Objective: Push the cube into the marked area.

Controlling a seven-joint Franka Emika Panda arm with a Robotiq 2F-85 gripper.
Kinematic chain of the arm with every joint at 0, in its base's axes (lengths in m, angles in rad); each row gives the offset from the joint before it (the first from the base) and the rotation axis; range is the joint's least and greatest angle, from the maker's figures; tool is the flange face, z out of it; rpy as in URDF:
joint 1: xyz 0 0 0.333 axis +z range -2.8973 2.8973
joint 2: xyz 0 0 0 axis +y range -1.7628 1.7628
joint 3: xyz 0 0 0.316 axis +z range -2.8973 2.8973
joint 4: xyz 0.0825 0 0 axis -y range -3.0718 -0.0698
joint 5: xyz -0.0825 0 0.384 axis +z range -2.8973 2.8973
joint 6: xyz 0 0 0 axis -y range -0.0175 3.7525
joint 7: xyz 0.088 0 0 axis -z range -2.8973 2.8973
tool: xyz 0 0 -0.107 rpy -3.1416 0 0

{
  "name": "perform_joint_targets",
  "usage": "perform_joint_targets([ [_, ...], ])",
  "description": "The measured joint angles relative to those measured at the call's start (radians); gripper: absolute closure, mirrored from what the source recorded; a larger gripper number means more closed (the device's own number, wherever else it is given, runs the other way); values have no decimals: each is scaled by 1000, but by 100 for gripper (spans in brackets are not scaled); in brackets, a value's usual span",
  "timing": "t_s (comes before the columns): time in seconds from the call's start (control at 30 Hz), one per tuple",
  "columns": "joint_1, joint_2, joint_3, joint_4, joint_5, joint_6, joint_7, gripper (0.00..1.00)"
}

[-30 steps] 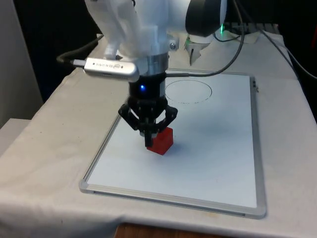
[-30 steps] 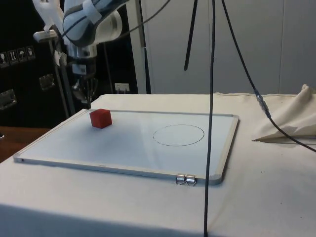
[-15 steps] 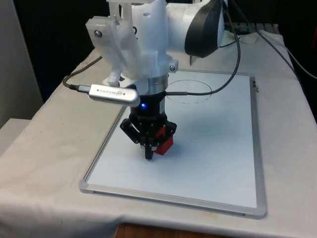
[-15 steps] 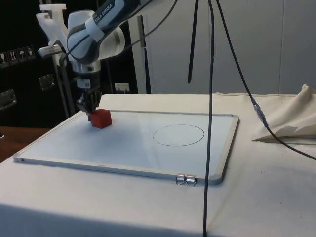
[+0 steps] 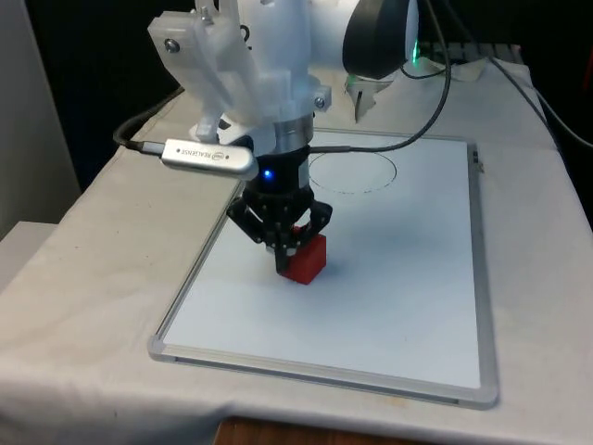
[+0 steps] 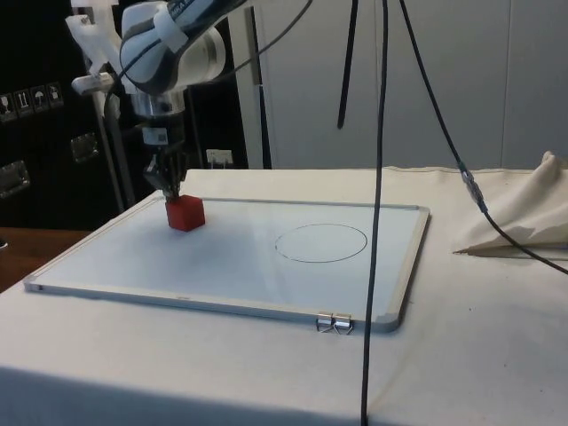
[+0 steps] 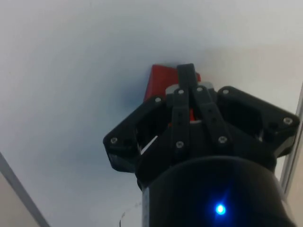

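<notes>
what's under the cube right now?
The red cube sits on the bare whiteboard, outside the drawn circle. The shut gripper meets its side. The patch beneath the cube is hidden.

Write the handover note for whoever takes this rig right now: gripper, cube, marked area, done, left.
Gripper: fingers closed together, empty, tips down at the red cube, on the side away from the circle; whether they touch it I cannot tell.
Cube: flat on the whiteboard, near its edge on the front view's left, well outside the drawn circle.
Circle: nothing in it, further up the board toward the robot.
Done: gripper placed behind the cube for the push.
Left: the whole push, from the cube's spot across the board into the circle.
</notes>
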Motion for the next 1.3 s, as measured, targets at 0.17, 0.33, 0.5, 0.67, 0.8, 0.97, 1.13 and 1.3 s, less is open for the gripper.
perform_joint_targets([
  [0.17,6,-41,3,-58,0,-15,-8,100],
  [0.33,9,-64,5,-99,9,-19,-22,100],
  [0.5,12,-93,7,-153,30,-24,-49,100],
  [0.67,13,-107,8,-191,55,-24,-79,100],
  [0.8,13,-118,8,-222,90,-34,-121,100],
  [0.97,12,-127,7,-249,114,-44,-152,100],
  [1.13,12,-157,2,-309,142,-47,-192,100],
  [1.3,8,-193,-6,-369,153,-47,-222,100],
])
